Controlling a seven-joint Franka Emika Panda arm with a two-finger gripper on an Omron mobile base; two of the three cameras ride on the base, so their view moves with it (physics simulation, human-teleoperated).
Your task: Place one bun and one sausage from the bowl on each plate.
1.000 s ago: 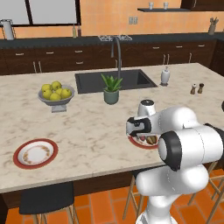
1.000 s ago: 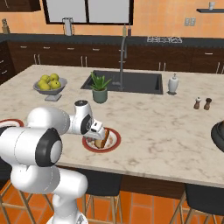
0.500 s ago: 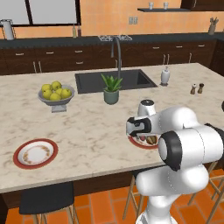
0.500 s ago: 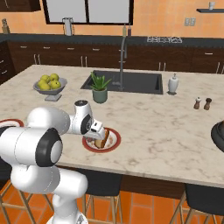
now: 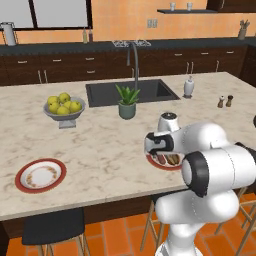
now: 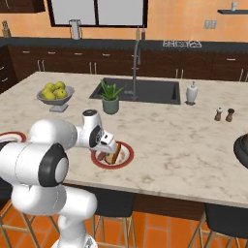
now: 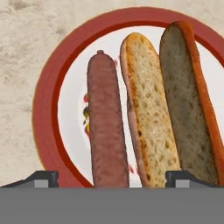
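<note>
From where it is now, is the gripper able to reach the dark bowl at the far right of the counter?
Probably not without the base driving. The gripper hangs open over the near plate, while the dark bowl sits at the counter's far right edge. Nothing stands between them.

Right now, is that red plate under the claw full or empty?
Full: the red plate holds a sausage and an opened bun, lying side by side.
</note>
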